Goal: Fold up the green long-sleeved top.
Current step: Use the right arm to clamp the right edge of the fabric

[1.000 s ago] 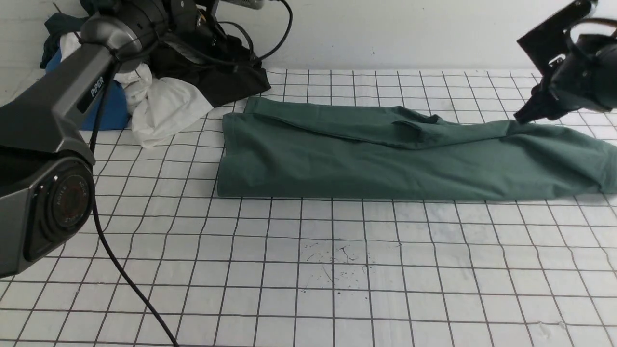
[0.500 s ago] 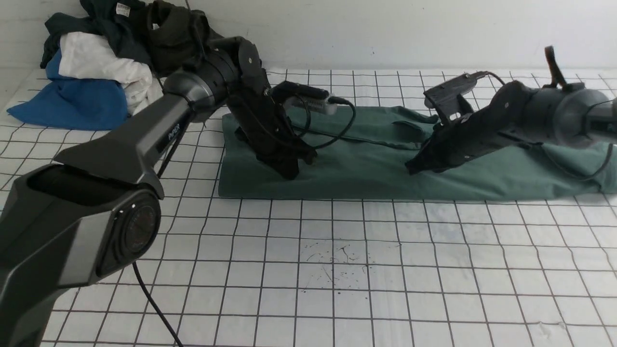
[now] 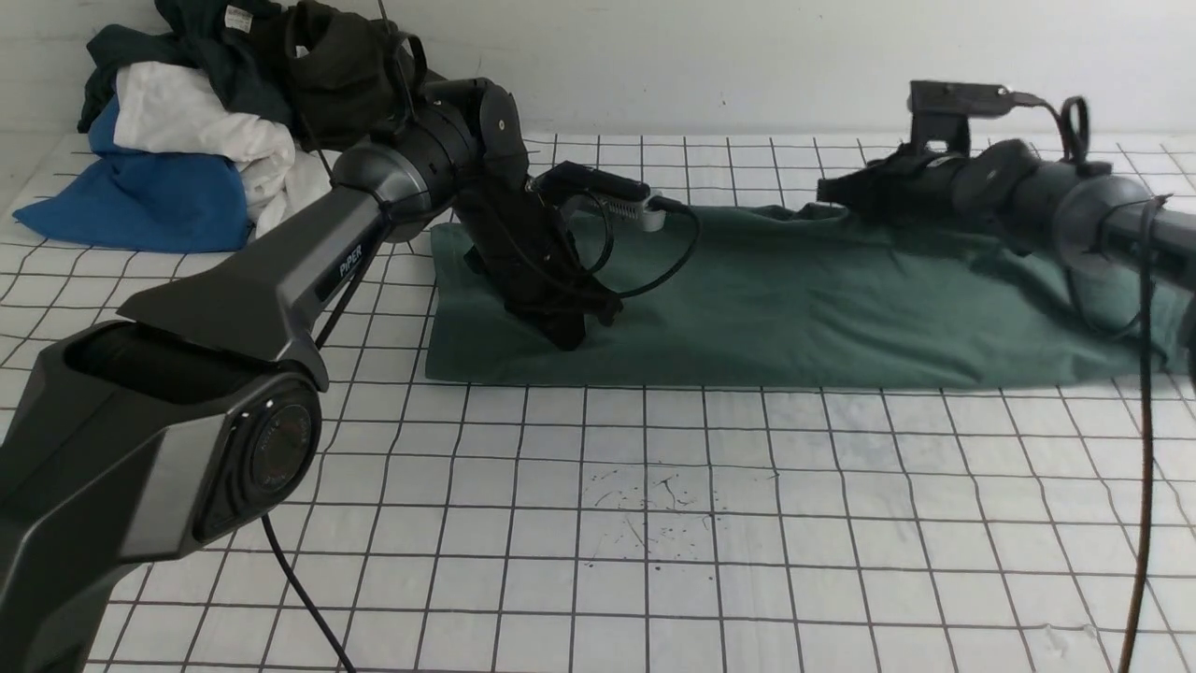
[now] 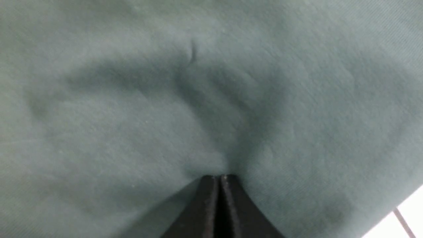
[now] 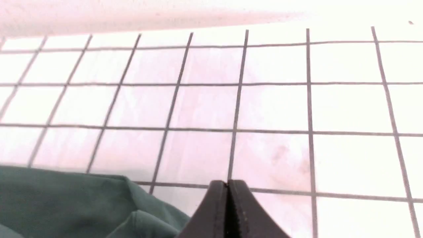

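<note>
Left gripper is clamped fully shut, tips dug into the green long-sleeved top, which lies as a long folded strip across the gridded tabletop. Right gripper is closed too, holding nothing, just past the top's far edge.

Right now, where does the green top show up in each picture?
Front view: the green top lies as a long band across the middle.
Left wrist view: it fills nearly the whole picture, puckered at the shut left tool.
Right wrist view: only a rumpled edge shows, in one corner.
Shared landmark: the white gridded table.
</note>
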`<action>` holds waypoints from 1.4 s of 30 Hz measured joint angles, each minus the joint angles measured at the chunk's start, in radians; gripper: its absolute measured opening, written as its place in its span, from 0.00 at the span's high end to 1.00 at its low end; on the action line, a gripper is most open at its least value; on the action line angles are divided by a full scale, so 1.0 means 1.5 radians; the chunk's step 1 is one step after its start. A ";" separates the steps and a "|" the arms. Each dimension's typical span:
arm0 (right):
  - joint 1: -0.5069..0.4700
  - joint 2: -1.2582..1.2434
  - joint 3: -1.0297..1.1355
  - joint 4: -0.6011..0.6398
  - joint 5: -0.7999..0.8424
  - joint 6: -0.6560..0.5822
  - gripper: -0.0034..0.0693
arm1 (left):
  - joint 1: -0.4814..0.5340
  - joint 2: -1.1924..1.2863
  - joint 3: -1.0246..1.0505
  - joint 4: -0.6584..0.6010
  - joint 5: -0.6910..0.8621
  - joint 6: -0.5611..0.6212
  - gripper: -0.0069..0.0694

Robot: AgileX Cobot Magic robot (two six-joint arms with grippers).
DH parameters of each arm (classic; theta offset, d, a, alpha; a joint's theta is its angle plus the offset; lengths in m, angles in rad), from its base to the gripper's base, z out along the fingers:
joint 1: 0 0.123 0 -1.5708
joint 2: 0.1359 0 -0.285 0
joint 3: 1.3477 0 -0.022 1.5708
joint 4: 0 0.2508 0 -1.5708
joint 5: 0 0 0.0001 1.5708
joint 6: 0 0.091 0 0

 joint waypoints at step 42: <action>-0.249 -0.212 -0.128 -0.174 0.573 0.084 0.97 | -0.002 -0.524 0.173 0.141 0.031 -0.001 0.92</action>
